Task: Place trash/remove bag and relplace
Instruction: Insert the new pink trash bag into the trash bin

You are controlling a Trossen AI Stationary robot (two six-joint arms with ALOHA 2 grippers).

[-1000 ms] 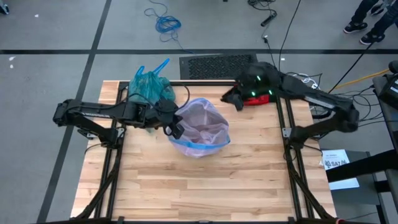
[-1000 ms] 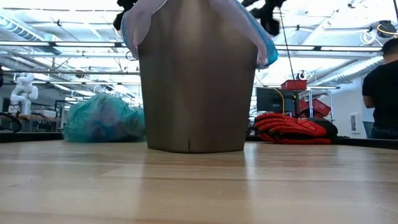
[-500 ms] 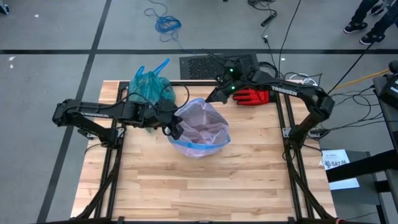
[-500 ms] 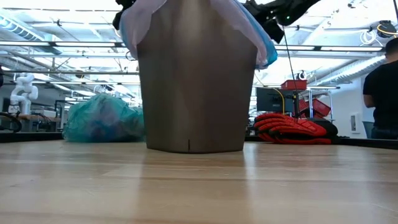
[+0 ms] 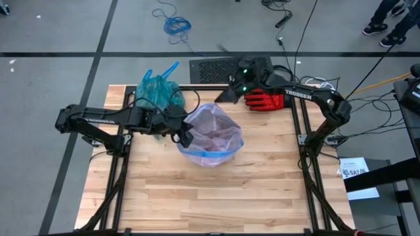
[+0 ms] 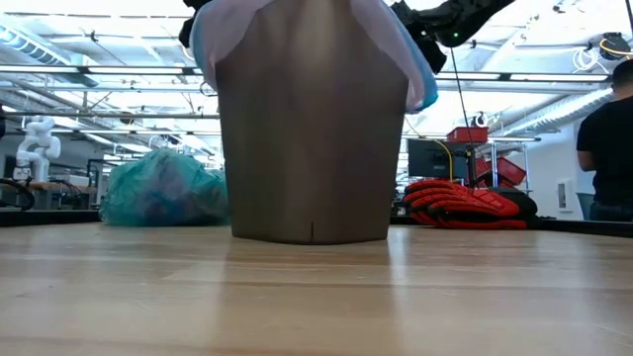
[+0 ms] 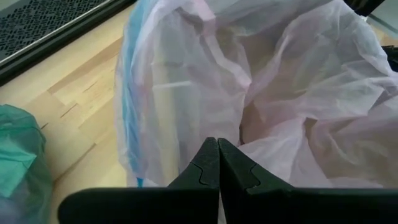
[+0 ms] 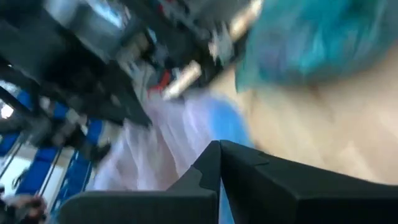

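I see my left claw (image 5: 186, 137) at the pink-lined bin's (image 5: 211, 136) rim, teal bag (image 5: 157, 92) behind, red glove (image 5: 264, 100) far right.

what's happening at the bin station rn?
Bag swap is mostly done. The full teal bag sits tied off at the table's far left, and the bin at the centre already wears the pink replacement liner. The left pincer is shut at the liner's rim on the left side. The right pincer is shut at the liner's back rim, near the red glove.
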